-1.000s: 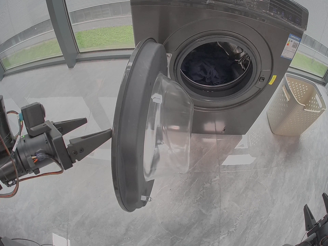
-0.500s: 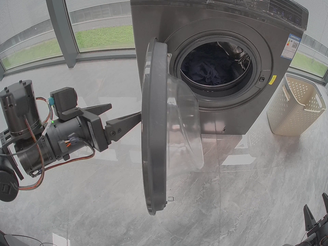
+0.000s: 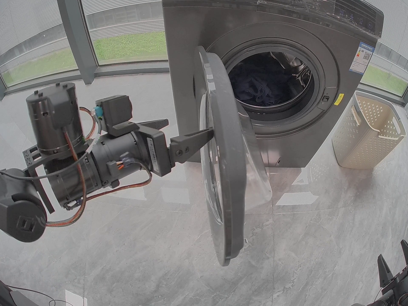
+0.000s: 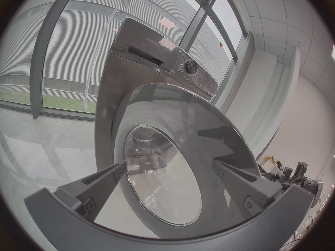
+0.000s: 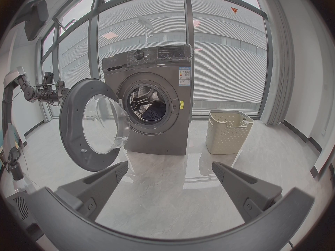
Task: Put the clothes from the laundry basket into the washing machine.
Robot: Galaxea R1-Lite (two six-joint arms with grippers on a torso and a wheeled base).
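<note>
Head view: your left tool [image 3: 187, 129], fingers spread, sets one tip against the round grey glass-bowled door [image 3: 225, 158], which has swung from wide open to about half shut within the last second. The dark blue clothes [image 3: 255, 86] lie in the drum of the grey front-loading washing machine [image 3: 263, 18]. The cream perforated laundry basket [image 3: 365, 128] beside it looks empty. Left wrist view: door face just ahead. Right wrist view: right tool [image 5: 169, 164] open, well back. Loading looks done; shutting remains.
</note>
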